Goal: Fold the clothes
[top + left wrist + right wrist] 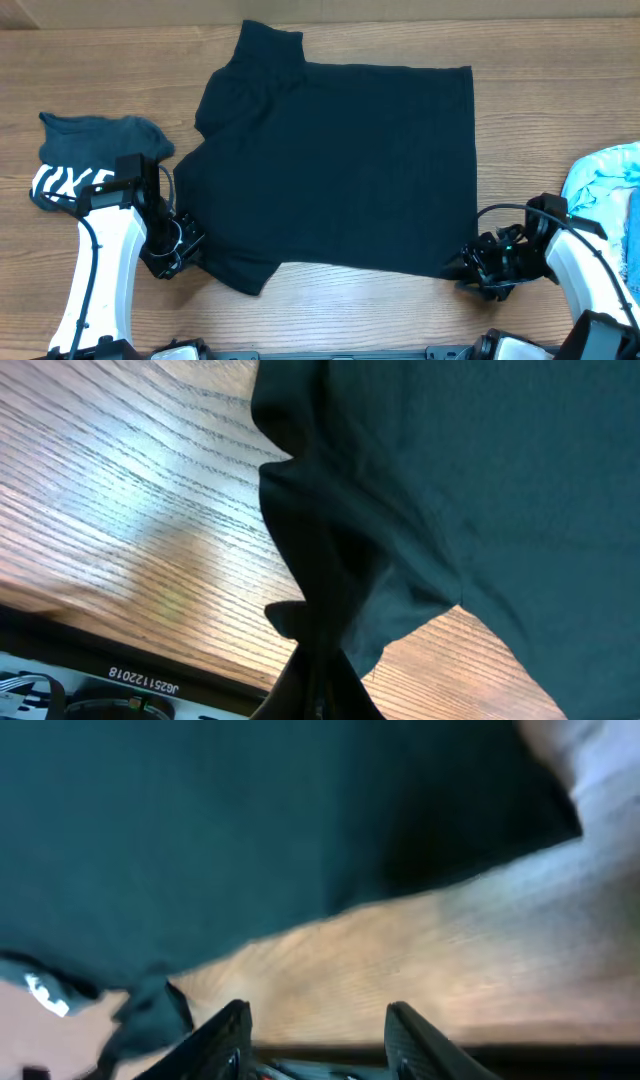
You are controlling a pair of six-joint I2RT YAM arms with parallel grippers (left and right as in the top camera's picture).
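Note:
A dark teal T-shirt (340,160) lies spread flat on the wooden table, collar toward the far left. My left gripper (185,245) is at its near left corner by the sleeve. In the left wrist view the gripper (318,685) is shut on a bunched fold of the shirt (480,480). My right gripper (470,268) is at the shirt's near right corner. In the right wrist view its fingers (325,1025) are open with only bare wood between them, and the shirt's hem (250,830) lies just beyond.
A folded dark garment with white lettering (90,160) lies at the left edge. A light blue cloth (610,185) lies at the right edge. The table's near edge runs just below both grippers.

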